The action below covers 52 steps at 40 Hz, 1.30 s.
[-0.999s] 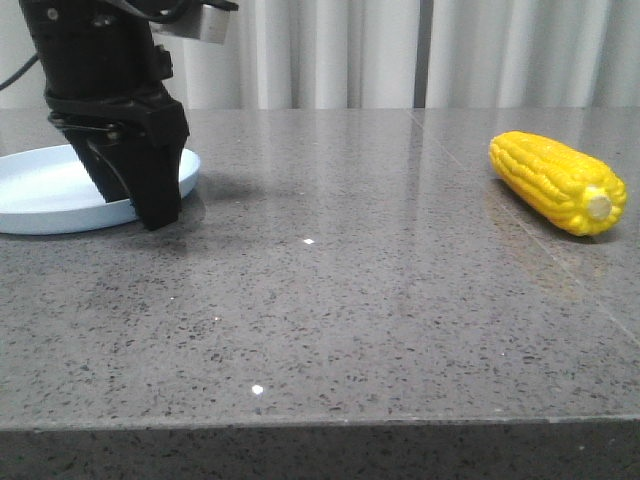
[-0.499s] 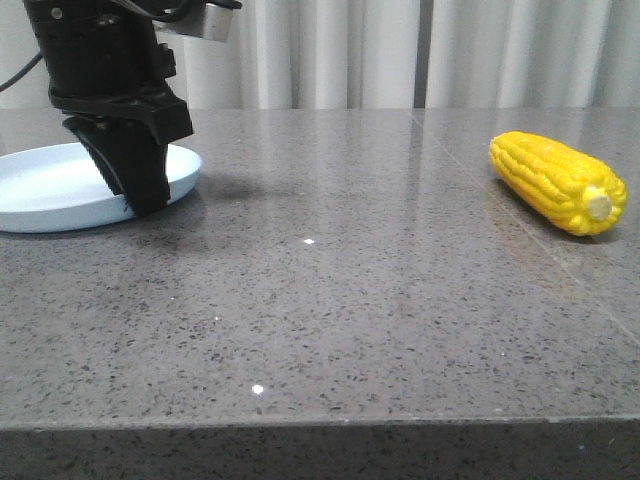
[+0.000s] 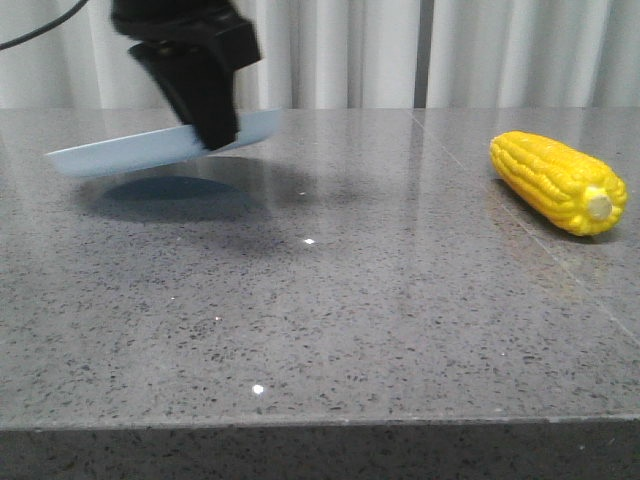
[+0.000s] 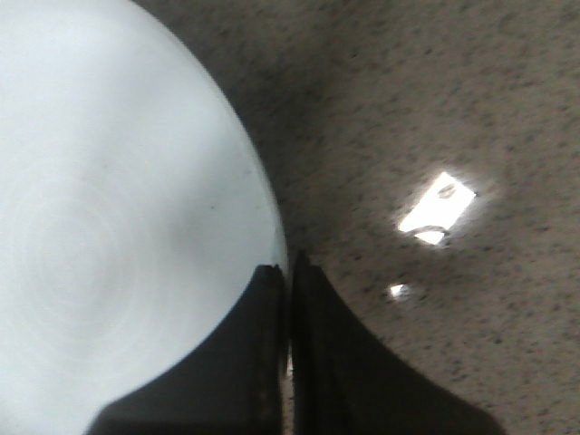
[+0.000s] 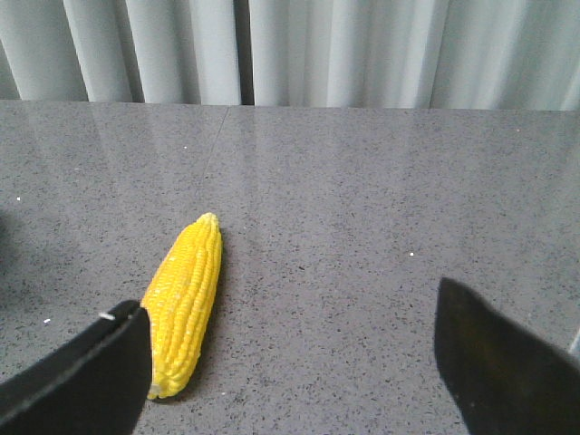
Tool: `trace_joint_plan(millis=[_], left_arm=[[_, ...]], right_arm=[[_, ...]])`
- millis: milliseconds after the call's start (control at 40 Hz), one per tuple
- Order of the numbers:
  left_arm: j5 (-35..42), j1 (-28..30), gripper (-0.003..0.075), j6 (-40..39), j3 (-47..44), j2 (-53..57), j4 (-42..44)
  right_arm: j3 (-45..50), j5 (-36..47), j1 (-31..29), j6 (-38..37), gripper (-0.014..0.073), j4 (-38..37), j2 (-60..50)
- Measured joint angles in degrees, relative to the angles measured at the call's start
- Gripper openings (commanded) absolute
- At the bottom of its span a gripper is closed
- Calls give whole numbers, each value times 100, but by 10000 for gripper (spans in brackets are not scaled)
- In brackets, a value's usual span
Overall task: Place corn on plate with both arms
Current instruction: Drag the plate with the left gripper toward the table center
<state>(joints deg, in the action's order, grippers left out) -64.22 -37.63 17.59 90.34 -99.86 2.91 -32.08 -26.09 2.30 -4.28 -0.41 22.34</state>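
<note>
My left gripper (image 3: 216,135) is shut on the rim of the pale blue plate (image 3: 130,152) and holds it lifted above the table, tilted. In the left wrist view the two fingers pinch the plate's (image 4: 109,227) edge at the gripper tips (image 4: 288,272). The yellow corn (image 3: 556,182) lies on the table at the right, its cream stub end toward the front. In the right wrist view the corn (image 5: 186,299) lies ahead of the open right gripper (image 5: 290,362), near one finger. The right arm is out of the front view.
The grey speckled stone table (image 3: 320,300) has its front edge near the bottom of the front view. White curtains (image 3: 400,50) hang behind the table. The plate's shadow (image 3: 180,195) falls on the table at the left.
The left gripper has lifted the plate off the table and carried it to the right. The corn has not moved.
</note>
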Motion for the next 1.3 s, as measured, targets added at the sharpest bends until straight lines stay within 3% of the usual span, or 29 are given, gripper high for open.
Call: trace_joint_plan(millis=[350, 824, 1298], left_arm=[[-153, -689, -20, -47, 11, 0, -291], [-81, -723, -16, -47, 24, -345, -335], [-53, -723, 150, -47, 38, -393, -451]], right_arm=[[0, 0, 0, 0, 653, 0, 0], [0, 0, 0, 0, 653, 0, 0], [0, 0, 0, 0, 653, 0, 0]])
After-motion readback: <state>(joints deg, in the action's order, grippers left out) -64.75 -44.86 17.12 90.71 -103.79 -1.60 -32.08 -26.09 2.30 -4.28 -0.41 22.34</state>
